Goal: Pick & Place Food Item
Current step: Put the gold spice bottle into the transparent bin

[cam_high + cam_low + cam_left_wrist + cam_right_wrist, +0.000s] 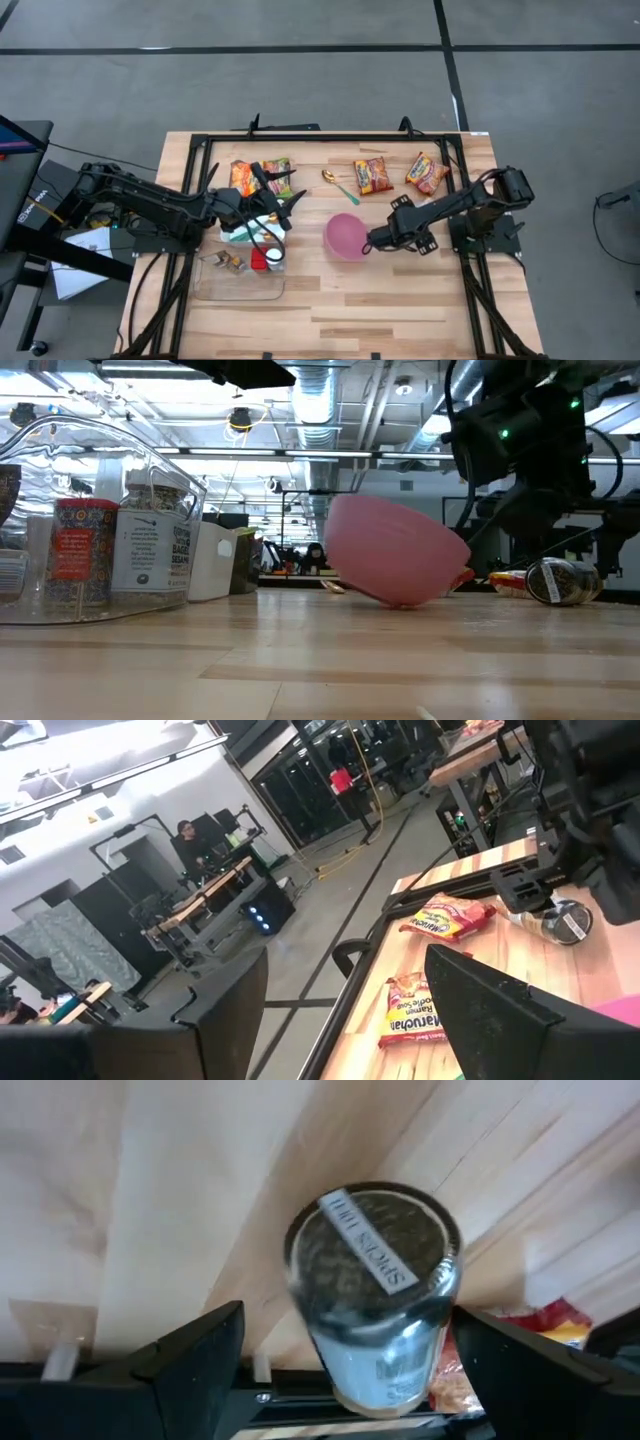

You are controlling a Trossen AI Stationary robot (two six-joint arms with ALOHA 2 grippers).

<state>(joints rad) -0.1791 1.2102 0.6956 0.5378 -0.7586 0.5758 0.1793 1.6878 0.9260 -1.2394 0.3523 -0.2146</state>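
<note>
A glass spice jar (372, 1290) with a dark lid lies on its side on the wooden table. It also shows in the low view (563, 581) and in the left wrist view (560, 922). My right gripper (345, 1350) (402, 240) points down over it and is open. One finger stands on each side of the jar, with a gap showing at the finger (195, 1355). A pink bowl (346, 236) (396, 563) sits tilted on the table just left of that gripper. My left gripper (268, 212) is open and empty high above the table, beyond a clear tray (240, 278).
The clear tray (100, 530) holds spice jars (150, 550). Two ramen packets (372, 175) (427, 172), two more packets (262, 176) and a gold spoon (338, 184) lie along the far side. A black frame (330, 135) runs around the table.
</note>
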